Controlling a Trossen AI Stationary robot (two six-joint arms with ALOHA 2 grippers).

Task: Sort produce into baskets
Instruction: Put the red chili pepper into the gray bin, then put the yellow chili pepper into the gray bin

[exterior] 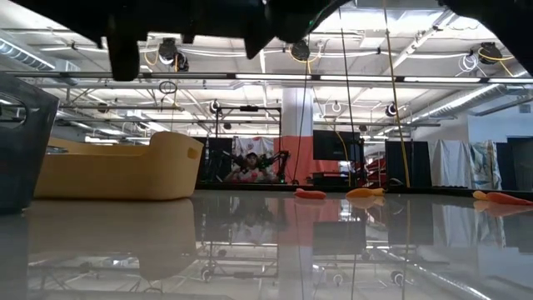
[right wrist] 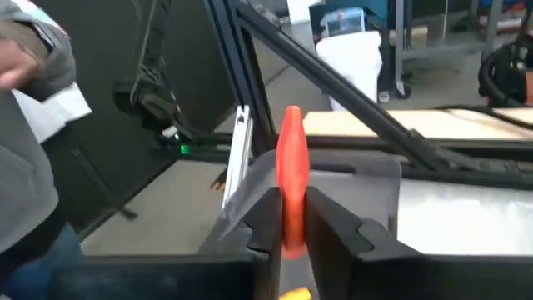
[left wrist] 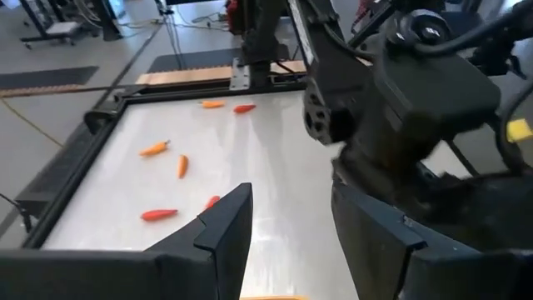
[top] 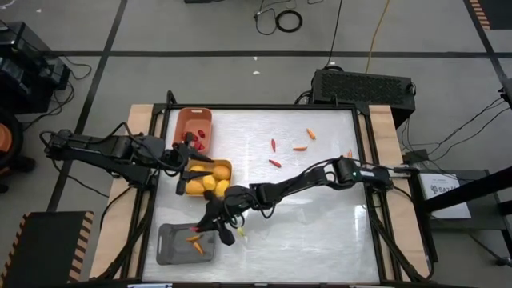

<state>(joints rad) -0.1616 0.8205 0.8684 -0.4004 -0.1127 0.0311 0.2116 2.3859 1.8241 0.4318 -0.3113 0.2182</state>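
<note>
My right gripper (top: 218,227) reaches across from the table's right to the right rim of the grey basket (top: 182,246), shut on an orange-red carrot-like stick (right wrist: 291,150). Two orange sticks (top: 196,242) lie in that basket. The yellow basket (top: 225,167) holds several yellow fruits (top: 206,184). The salmon basket (top: 181,126) holds small red pieces (top: 200,134). My left gripper (top: 182,154) hovers open between the salmon and yellow baskets, nothing between its fingers (left wrist: 225,229). My right gripper pinches the stick's lower part (right wrist: 291,218) between its two fingers. The stick lies across the fingers, and its longer end (right wrist: 291,133) stands out past them. The fingers come nearly level from the table's right. The stick is lifted clear, at the grey basket's rim (right wrist: 333,171).
Loose red and orange sticks lie on the table's far right half: red ones (top: 273,145) (top: 274,163), orange ones (top: 300,148) (top: 311,134). My right arm (left wrist: 400,108) crosses close in front of my left gripper. A person's sleeve (right wrist: 33,125) shows beyond the table's front edge.
</note>
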